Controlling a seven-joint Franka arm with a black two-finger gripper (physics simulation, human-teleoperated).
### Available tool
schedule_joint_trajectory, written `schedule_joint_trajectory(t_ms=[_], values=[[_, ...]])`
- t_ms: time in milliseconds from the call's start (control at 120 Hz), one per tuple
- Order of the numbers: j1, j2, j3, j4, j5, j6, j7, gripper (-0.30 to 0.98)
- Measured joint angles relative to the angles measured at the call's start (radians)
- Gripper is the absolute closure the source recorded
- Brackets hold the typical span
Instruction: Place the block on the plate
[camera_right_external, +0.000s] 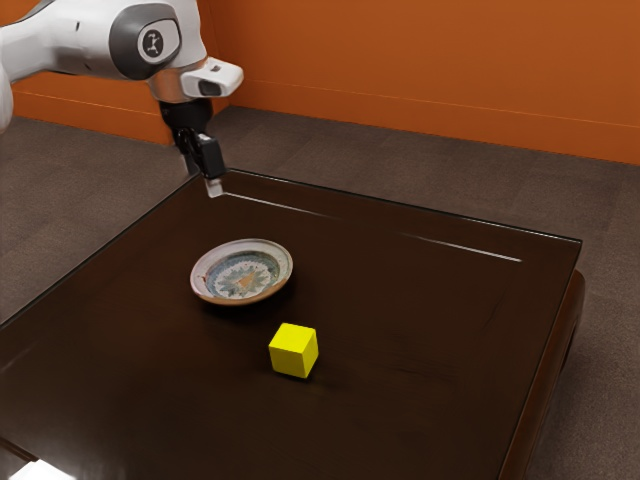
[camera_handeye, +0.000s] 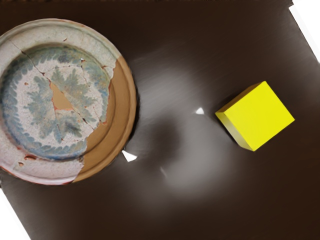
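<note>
A shallow, cracked plate (camera_right_external: 207, 285) with a blue-green leafy pattern and a brown patch sits on the dark table (camera_right_external: 420, 400). The yellow cube (camera_right_external: 294, 351) rests outside it, directly on the tabletop, with dark surface between cube and rim. The black gripper (camera_right_external: 213, 186) hangs above the table, apart from both; I can't tell whether its fingers stand wide or narrow.

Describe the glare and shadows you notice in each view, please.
Exterior view: thin bright streaks along the far part of the table, dark shadows by the plate and block; wrist view: hazy pale glare between plate and block, with a darker blotch.
</note>
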Motion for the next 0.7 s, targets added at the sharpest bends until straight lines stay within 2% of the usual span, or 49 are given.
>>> schedule_joint_trajectory(t_ms=[208, 358, 467, 700], values=[[-0.001, 0.002, 0.000, -0.001, 0.000, 0.003, 0.110, 0.00], [-0.043, -0.006, -0.003, -0.082, -0.012, 0.000, 0.161, 0.00], [-0.058, 0.001, -0.063, -0.144, -0.009, 0.004, 0.209, 0.00], [-0.062, 0.015, -0.147, -0.353, 0.054, 0.239, 0.439, 0.00]])
